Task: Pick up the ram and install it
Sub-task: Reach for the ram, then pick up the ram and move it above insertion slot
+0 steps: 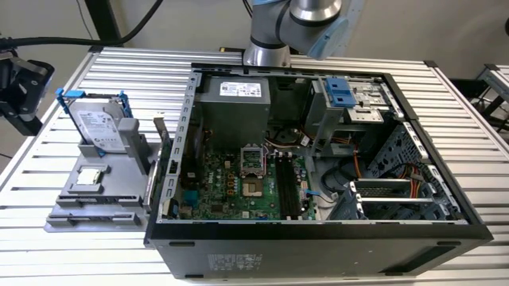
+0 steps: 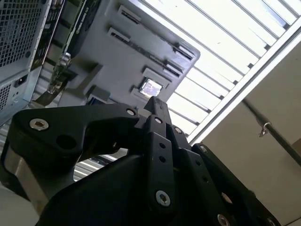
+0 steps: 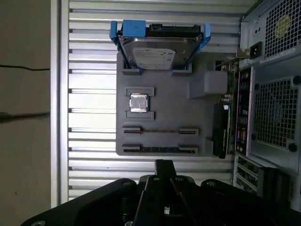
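Just ahead of the black pincer (image 3: 163, 163) (fingertips apparently pressed together, empty), the thin greenish ram stick (image 3: 160, 130) stands edgewise in the grey plastic tray (image 3: 164, 113).

The slatted metal table (image 1: 135, 65) carries the whole set-up. Two items rest directly on it. A grey parts holder (image 1: 87, 213) sits toward the exterior view's left. An open computer case (image 1: 318, 238) lies on its side just beside the holder. The two appear to touch, though the seam is in shadow.
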`<state>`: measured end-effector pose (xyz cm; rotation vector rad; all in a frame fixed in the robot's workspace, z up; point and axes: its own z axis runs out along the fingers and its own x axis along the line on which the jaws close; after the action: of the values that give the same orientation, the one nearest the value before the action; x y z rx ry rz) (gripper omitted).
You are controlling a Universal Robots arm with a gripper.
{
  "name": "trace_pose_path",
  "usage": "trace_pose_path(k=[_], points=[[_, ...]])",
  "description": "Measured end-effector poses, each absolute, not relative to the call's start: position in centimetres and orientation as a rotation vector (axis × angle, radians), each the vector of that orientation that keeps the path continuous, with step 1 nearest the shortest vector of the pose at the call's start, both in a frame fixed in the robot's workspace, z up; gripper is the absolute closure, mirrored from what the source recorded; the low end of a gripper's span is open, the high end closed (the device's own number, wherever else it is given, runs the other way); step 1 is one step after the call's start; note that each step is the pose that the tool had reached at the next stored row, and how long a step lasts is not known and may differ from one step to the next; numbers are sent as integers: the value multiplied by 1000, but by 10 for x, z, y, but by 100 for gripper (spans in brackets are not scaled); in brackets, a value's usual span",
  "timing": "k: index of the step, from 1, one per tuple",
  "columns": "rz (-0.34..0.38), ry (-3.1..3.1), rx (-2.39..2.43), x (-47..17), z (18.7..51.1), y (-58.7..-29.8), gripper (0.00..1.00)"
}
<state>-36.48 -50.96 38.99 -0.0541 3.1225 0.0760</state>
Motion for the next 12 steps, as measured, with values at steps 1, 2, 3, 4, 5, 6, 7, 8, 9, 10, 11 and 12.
trace_pose_path(k=[1,2,3,4,5,6,7,8,9,10,11,12], points=[[76,3122,-84,-365,390,-510,100],[77,3122,-107,-365,390,-510,100],[77,3121,-130,-365,390,-510,100],[77,3121,-151,-365,390,-510,100],[77,3120,-175,-365,390,-510,100],[77,3119,-199,-365,390,-510,100],[78,3117,-225,-365,390,-510,100],[78,3116,-250,-365,390,-510,100],[78,3114,-277,-365,390,-510,100],[78,3112,-303,-365,390,-510,100],[78,3109,-333,-365,390,-510,100],[78,3107,-361,-365,390,-510,100]])
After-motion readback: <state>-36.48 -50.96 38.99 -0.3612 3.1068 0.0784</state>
